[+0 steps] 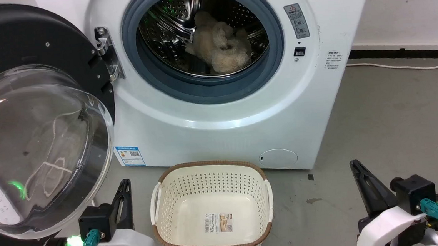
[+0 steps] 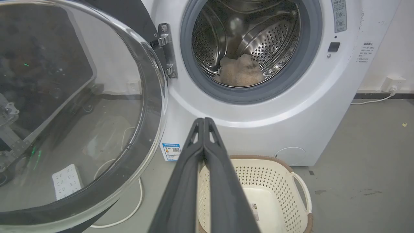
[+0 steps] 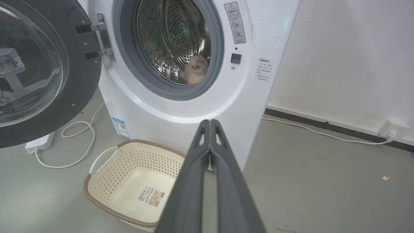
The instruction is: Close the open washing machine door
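The white washing machine (image 1: 241, 110) fills the upper middle of the head view, its steel drum holding a fluffy beige item (image 1: 219, 47). The washing machine door (image 1: 30, 124), black-rimmed with a bulging clear window, hangs wide open on its metal hinge (image 1: 107, 53) at the left. My left gripper (image 1: 126, 182) is shut and empty at the lower left, just below and right of the door's glass. In the left wrist view its fingers (image 2: 204, 120) touch along their length, with the door (image 2: 81, 106) to their left. My right gripper (image 1: 355, 163) is shut and empty at the lower right, away from the machine (image 3: 181, 106).
An empty cream basket (image 1: 267, 231) with a brown rim sits on the grey floor in front of the machine, between my two grippers. A white cable (image 3: 81, 142) and power strip (image 3: 40, 143) lie on the floor under the door. A wall (image 3: 349, 58) stands to the right.
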